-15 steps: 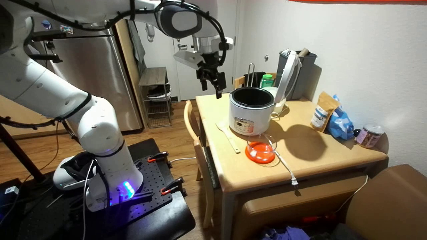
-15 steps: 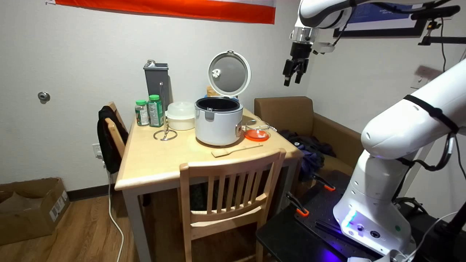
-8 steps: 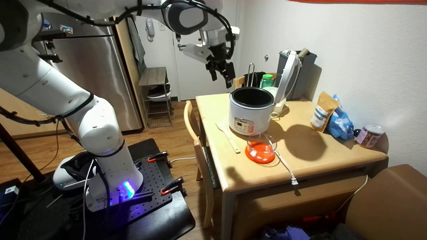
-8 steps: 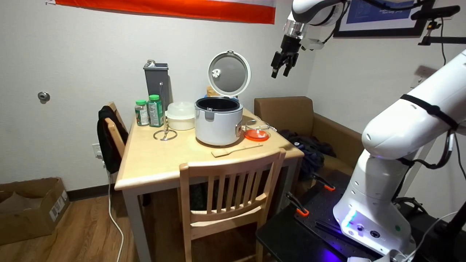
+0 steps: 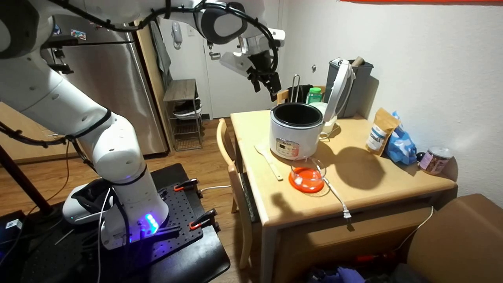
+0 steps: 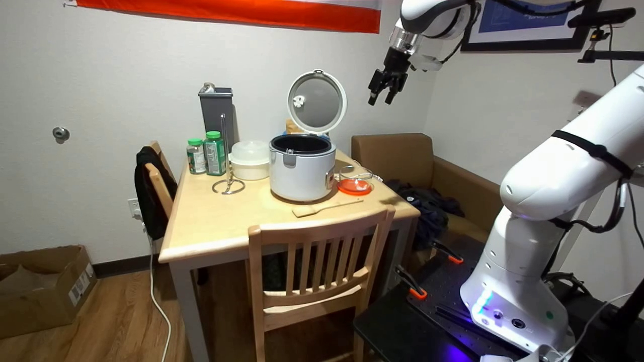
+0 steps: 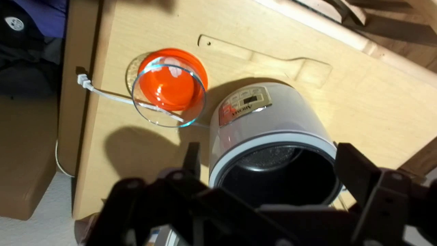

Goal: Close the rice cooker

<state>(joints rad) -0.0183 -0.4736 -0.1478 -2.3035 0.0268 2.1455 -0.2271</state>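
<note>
- The hand (image 6: pixel 381 99) hangs in mid-air on a slant, fingertips downward, higher than the body of the rice cooker (image 6: pixel 302 176). Its 2 fingers (image 7: pixel 355 167) stand wide apart and we see nothing held between them; the wrist view shows the inner pot (image 7: pixel 283 177) through that gap.
- Contact: none that we can make out. In an exterior view the hand and the raised lid (image 6: pixel 318 102) are well apart.
- The lid stands nearly upright at the edge roughly opposite the grey tab (image 6: pixel 290 160), leaning a little back from the inner pot. No part of the closing is done, as we read it.
- Our judgement of the stage: approach. Left to do: bring the hand behind the lid, tip it over, press until the grey tab, which we take for the latch, catches. A push should serve.
- The rice cooker sits upright on the table (image 6: pixel 216 218), uncovered in all 3 views.
- Just beside it lies a wooden paddle (image 5: pixel 268 162); near its control panel (image 5: pixel 287 148), an orange disc (image 5: pixel 307 186) with a clear glass bowl (image 7: pixel 170 118) that looks set on it.
- Farther out, a grey bin (image 5: pixel 362 88) rises behind the lid in an exterior view; whether the 2 touch, we cannot tell.
</note>
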